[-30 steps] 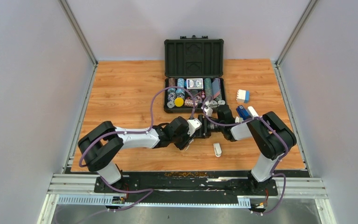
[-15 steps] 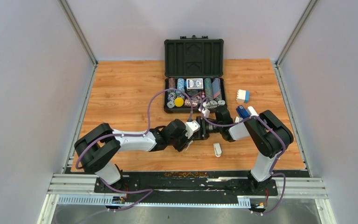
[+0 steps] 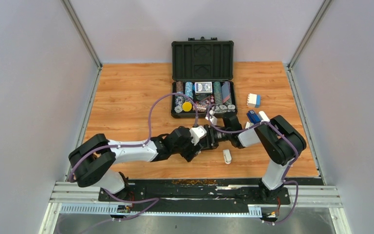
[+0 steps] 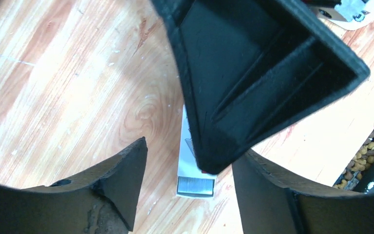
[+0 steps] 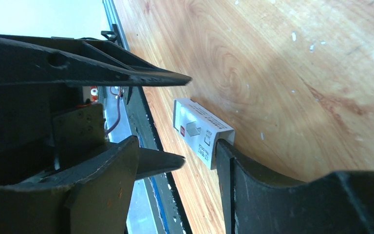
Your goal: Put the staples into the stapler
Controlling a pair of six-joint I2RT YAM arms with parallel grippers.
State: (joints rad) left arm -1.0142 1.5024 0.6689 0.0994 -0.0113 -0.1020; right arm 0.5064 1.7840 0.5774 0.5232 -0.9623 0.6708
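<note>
The staples lie in a small white box (image 3: 227, 156) flat on the wooden table, close to its front edge. The silvery strips show at the box's open end (image 4: 195, 185), and its printed side faces the right wrist camera (image 5: 199, 130). My left gripper (image 3: 200, 141) (image 4: 190, 148) is open above the table, nothing held. My right gripper (image 3: 213, 139) (image 5: 177, 144) faces it tip to tip, also open. One right finger (image 4: 253, 73) reaches over the box between the left fingers. I cannot make out the stapler for certain.
An open black case (image 3: 202, 61) with poker chips and a card deck stands at the back middle. A dark blue object (image 3: 252, 117) and a white and blue block (image 3: 253, 100) lie to the right. Crumbs (image 3: 195, 182) line the black front rail.
The left jaws have spread apart. The left arm has drawn back to the left and lower; both grippers have shifted slightly left. The staple box has not moved.
</note>
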